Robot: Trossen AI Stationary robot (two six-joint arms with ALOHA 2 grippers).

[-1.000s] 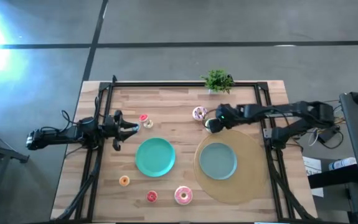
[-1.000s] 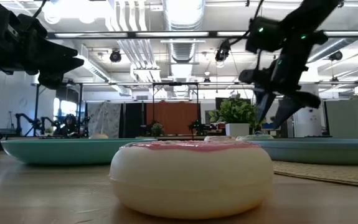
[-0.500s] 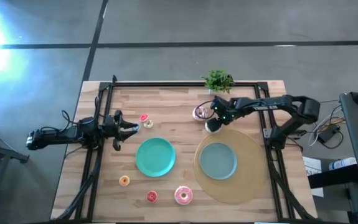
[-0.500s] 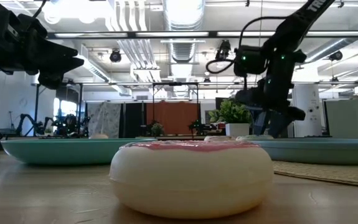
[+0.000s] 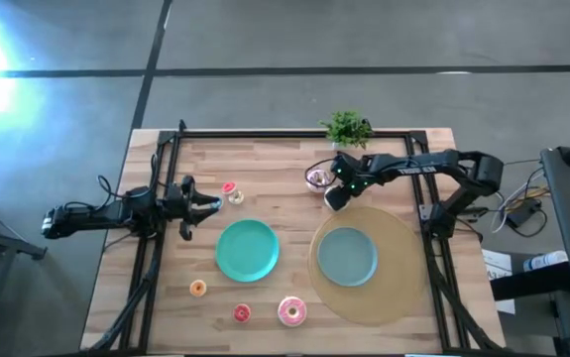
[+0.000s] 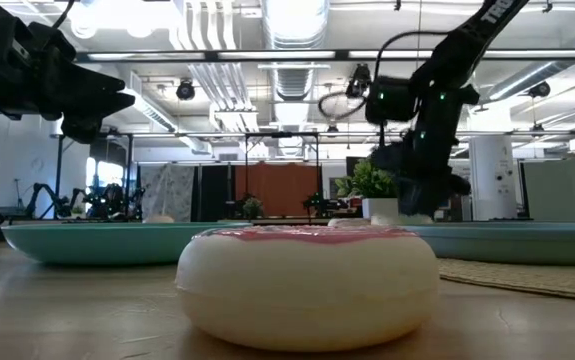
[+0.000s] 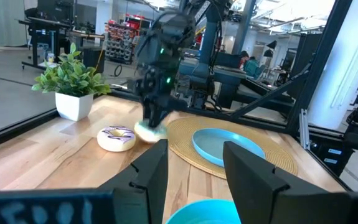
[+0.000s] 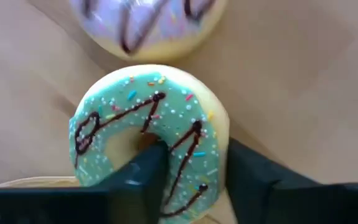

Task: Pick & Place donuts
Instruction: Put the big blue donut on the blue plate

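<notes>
My right gripper [image 5: 336, 194] is down on the green-iced donut [image 8: 147, 137], which lies at the woven mat's far-left edge next to the white-purple donut [image 5: 316, 178]. The left wrist view shows that green donut [image 7: 147, 132] on the table under the right gripper. My left gripper [image 7: 194, 168] is open and hovers at the table's left, beside the tiny red donut [image 5: 228, 187] and the tiny yellow one [image 5: 236, 197]. The pink donut [image 5: 291, 311], a tiny red one [image 5: 242, 313] and a tiny orange one [image 5: 197, 289] lie near the near edge. My right gripper comes from above, pointing down, onto the green donut. One finger [image 8: 149, 163] stands inside the hole and the other [image 8: 250, 174] outside, with one side of the ring [image 8: 197, 155] between them. The donut lies flat on the table.
A teal plate [image 5: 247, 249] sits mid-table, and a bluish plate [image 5: 347, 256] rests on the round woven mat [image 5: 403, 268]. A potted plant [image 5: 346, 127] stands at the far edge. Black frame rails [image 5: 156, 228] run along both sides.
My right gripper has moved down and a little toward the table's left, onto the green donut, which it now covers in the high view. The donuts have stayed where they were.
</notes>
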